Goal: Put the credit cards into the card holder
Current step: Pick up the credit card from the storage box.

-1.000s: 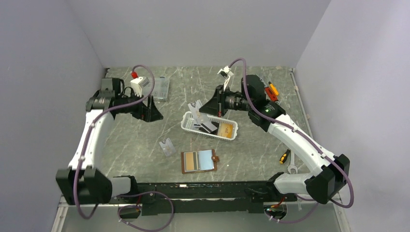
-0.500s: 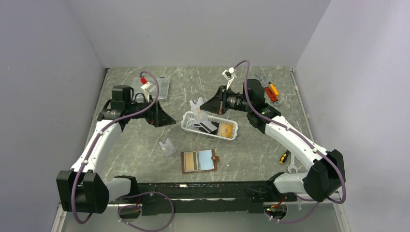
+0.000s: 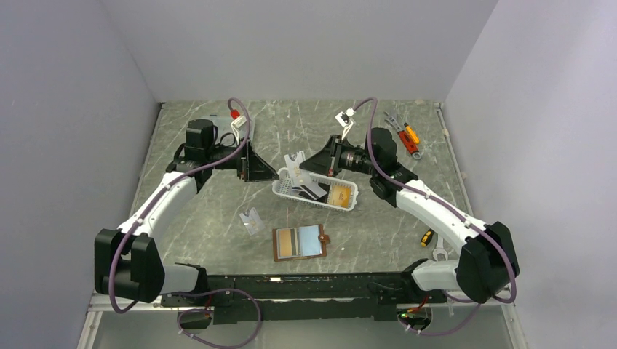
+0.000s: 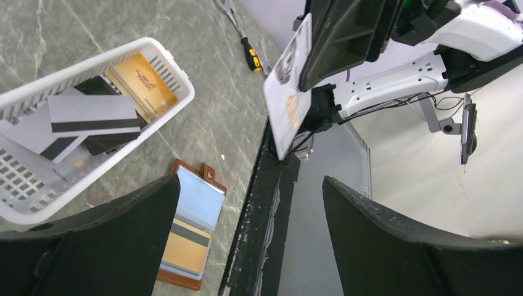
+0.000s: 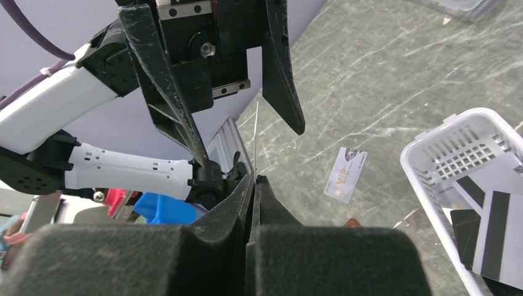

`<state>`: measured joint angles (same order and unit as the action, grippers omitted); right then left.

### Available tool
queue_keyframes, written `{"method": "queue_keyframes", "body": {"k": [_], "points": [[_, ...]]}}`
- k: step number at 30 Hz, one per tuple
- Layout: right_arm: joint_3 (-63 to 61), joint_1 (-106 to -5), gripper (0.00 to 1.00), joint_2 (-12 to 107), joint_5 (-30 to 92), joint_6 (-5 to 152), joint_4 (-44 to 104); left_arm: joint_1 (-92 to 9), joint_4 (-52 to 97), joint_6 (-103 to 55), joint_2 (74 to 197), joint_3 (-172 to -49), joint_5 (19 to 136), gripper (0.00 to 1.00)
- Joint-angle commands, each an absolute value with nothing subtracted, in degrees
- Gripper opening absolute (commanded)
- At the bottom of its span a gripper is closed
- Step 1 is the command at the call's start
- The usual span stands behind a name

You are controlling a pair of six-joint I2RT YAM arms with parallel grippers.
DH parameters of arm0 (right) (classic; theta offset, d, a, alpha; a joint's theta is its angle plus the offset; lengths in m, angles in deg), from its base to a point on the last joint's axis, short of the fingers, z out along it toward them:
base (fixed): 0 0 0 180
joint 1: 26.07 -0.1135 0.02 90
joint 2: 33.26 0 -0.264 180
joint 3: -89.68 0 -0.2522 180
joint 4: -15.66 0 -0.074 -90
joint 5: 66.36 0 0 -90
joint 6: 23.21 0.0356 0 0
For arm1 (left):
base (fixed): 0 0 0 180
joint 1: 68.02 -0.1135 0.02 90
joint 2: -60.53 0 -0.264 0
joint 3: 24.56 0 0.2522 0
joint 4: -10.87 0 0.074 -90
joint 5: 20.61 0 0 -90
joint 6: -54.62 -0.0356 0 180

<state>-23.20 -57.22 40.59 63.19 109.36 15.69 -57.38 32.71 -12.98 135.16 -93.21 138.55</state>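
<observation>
Grey-white thin plastic card (image 4: pixel 287 86), pinched upright in your shut right jaws, sits dead ahead of your wide-open left jaws, near, not touching.

Enclosure as I viewed it from the overhead camera. A grey-green marbled table (image 3: pixel 211 218) with pale veins filled the centre of the frame. Plain lavender-grey panels closed it in: the back wall (image 3: pixel 305 43) across the top, the left wall (image 3: pixel 65 109) and the right wall (image 3: pixel 538 109) at the sides. A black rail (image 3: pixel 305 280) ran along the table's bottom edge. Lighting was even and diffuse.
</observation>
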Motion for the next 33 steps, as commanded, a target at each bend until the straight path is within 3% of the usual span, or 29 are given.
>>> {"method": "queue_keyframes", "body": {"k": [1, 6, 19, 24, 27, 33], "points": [[-24.31, -57.01, 0.00, 40.75, 65.70, 113.62, 6.52, -57.05, 25.43, -8.75, 134.69, -93.47, 141.27, 0.92], [-25.90, -57.03, 0.00, 41.39, 66.48, 116.39, 3.01, -56.96, 24.40, -7.47, 134.95, -93.64, 141.64, 0.93], [-27.46, -58.18, 0.00, 46.54, 66.84, 122.02, -8.25, -56.25, 3.77, 9.22, 136.43, -90.28, 145.06, 0.66], [-27.43, -58.71, 0.00, 47.62, 67.01, 122.68, -9.76, -56.28, 8.34, 5.79, 136.21, -90.97, 144.62, 0.65], [-27.35, -59.17, 0.00, 48.15, 66.85, 122.51, -9.89, -56.24, 3.09, 10.04, 136.33, -90.01, 145.17, 0.64], [-27.68, -59.68, 0.00, 49.66, 66.59, 122.93, -11.41, -56.24, -5.65, 17.09, 136.56, -88.79, 146.55, 0.42]]}}
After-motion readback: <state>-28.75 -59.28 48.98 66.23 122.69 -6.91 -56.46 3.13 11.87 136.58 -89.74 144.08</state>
